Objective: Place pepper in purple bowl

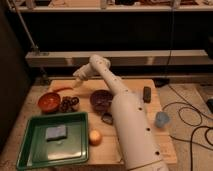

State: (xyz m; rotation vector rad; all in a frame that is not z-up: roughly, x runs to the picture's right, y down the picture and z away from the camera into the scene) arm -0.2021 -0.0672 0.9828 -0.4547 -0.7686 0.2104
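Gripper (77,86) is low over the back-left of the wooden table (135,86), at the right end of the pepper (62,89). Can't tell how far open it is, or whether it has hold of the pepper; the two blur together where they meet.

Pepper lies flat on the table, just behind the orange-red bowl (49,102), well left of the purple bowl (102,100).

Between the two bowls is a dark lumpy cluster (69,103), which I can't identify. It lies on the direct line from orange-red bowl to purple bowl. The arm (117,97) runs diagonally across the table and passes just right of the purple bowl, covering part of its right side.

Front left:
- green tray (70,146) with a blue sponge (56,132) in it
- round orange fruit (95,136) just beside the tray's right edge

Other items:
- small dark ring-shaped item (107,118) in front of the purple bowl, partly behind the arm
- dark block (147,93) on the right side of the table
- pale blue cup (161,119) near the right edge
- cables (192,117) on the floor to the right

Table's front-right area is hidden by the arm's body.
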